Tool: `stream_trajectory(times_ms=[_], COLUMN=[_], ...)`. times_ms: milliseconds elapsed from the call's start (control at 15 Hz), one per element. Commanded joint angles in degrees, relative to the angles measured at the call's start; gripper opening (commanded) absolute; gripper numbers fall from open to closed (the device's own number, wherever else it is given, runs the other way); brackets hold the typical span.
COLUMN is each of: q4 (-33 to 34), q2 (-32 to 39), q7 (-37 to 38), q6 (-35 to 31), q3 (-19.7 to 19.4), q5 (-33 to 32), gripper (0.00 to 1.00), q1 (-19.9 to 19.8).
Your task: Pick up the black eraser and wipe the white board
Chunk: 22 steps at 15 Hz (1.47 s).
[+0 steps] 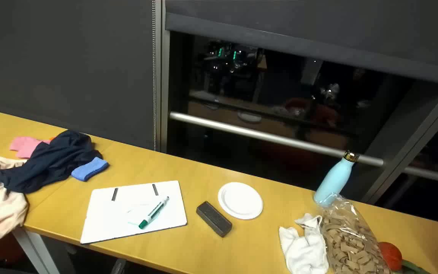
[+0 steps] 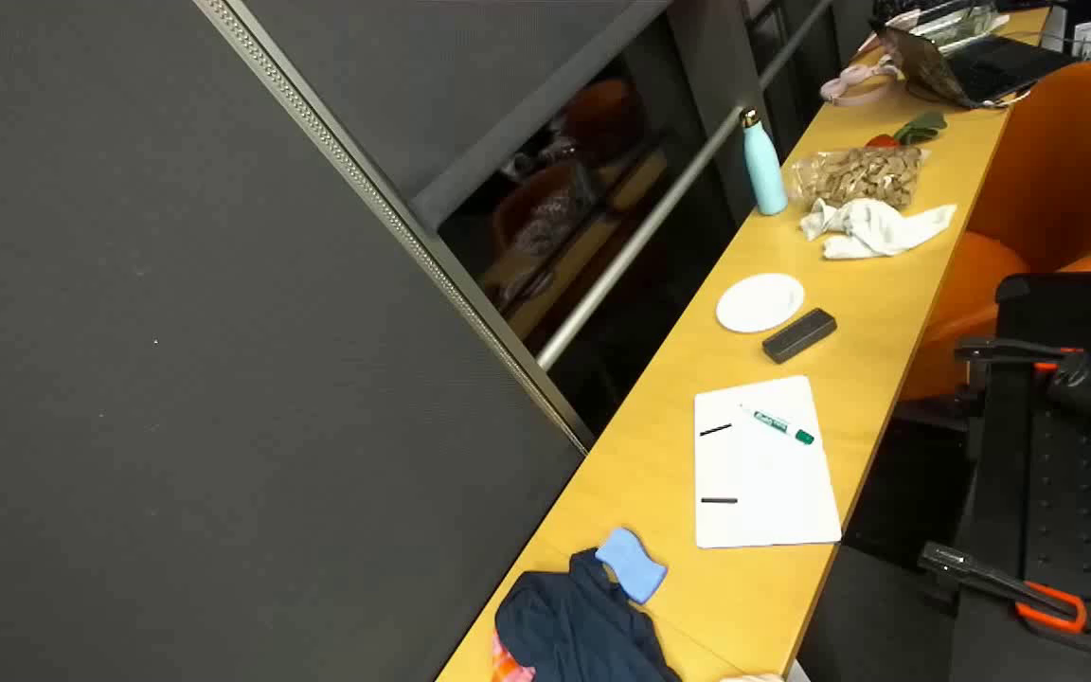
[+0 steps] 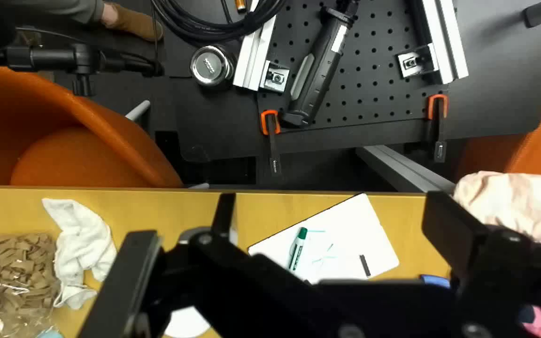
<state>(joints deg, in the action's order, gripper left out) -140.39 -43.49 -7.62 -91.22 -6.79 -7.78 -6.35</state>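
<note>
The black eraser [image 1: 214, 219] lies flat on the wooden table between the white board and the plate; in an exterior view the eraser [image 2: 799, 334] is slightly tilted to the table edge. In the wrist view it is hidden, covered by the gripper's dark parts. A white board [image 1: 135, 224], also [image 2: 763, 493], rests by the table's front edge with faint green marks and a green-capped marker [image 1: 153, 213] lying on it. Only the wrist view shows my gripper [image 3: 317, 220], jaws wide apart, nothing between them, high above the table; beyond the gap lies the board [image 3: 355, 230].
A white plate [image 1: 240, 200] is beside the eraser. Past it are a white cloth [image 1: 303, 247], a bag of brown pieces [image 1: 352, 243] and a blue bottle [image 1: 335, 180]. Across the board are a blue sponge [image 1: 89, 168] and dark blue cloth [image 1: 51, 161]. Clamps [image 3: 273, 141] edge the black bench.
</note>
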Motion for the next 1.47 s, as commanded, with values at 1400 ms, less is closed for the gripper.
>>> stream_trajectory(times_ms=[1400], q4=[-1.29], q2=[41.33], q7=[22.26], q6=[-67.11], q3=[0.02], q5=[10.83], gripper=[1.00], q1=[-2.49])
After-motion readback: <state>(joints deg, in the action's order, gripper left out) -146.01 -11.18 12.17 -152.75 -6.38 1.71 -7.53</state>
